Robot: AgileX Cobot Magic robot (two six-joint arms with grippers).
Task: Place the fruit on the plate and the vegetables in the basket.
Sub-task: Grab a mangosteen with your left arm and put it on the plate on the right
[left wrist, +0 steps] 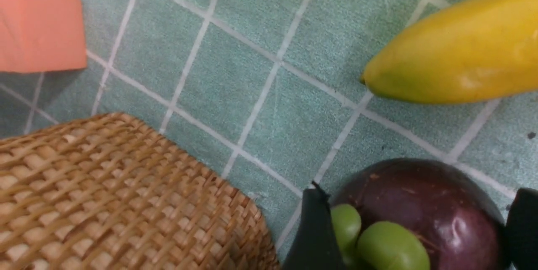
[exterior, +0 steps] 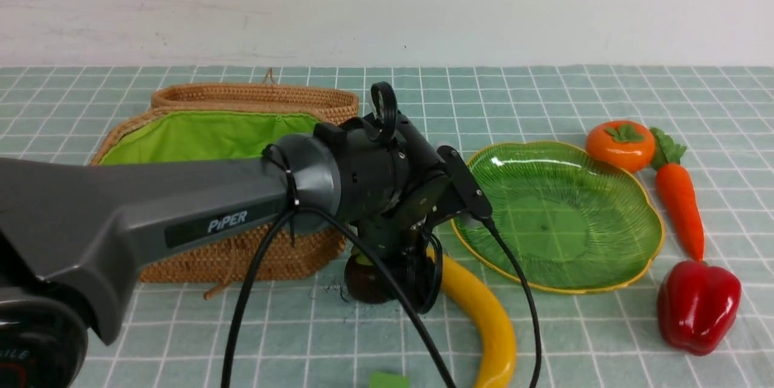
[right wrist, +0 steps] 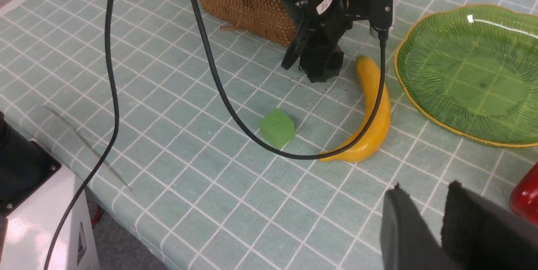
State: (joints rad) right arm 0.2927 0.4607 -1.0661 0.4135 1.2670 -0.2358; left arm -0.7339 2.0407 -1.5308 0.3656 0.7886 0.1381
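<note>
left gripper (left wrist: 418,211) is down over the mangosteen (exterior: 366,282). jaws are wide, one finger each side of it. can't tell if the pads actually bite. right gripper (right wrist: 424,207) hangs near right, jaws a narrow gap apart, empty.

mangosteen sits on the checked cloth (exterior: 604,92), just off the basket's (exterior: 272,258) near-right corner. it's close beside the banana's (exterior: 484,309) far tip and left of the plate (exterior: 659,237). plate holds nothing.

risks as I read it:
- shell is round and glossy, and one finger sits against the lumpy green cap. grip looks off-centre, so the fruit could squirt out or twist on the lift
- banana tip is near the other finger, so wide jaws could nudge it
- left arm's cable drapes across the banana in the right wrist view and could drag it when the arm swings right
- plate is shallow, glassy and ribbed with a wavy yellow rim. a ball released high may roll off, and the persimmon (exterior: 620,145) is just beside the far-right rim

basket is coarse woven wicker with smooth green fabric lining. tapered carrot (exterior: 680,200) and glossy red bell pepper (exterior: 698,306) lie right of the plate.
</note>
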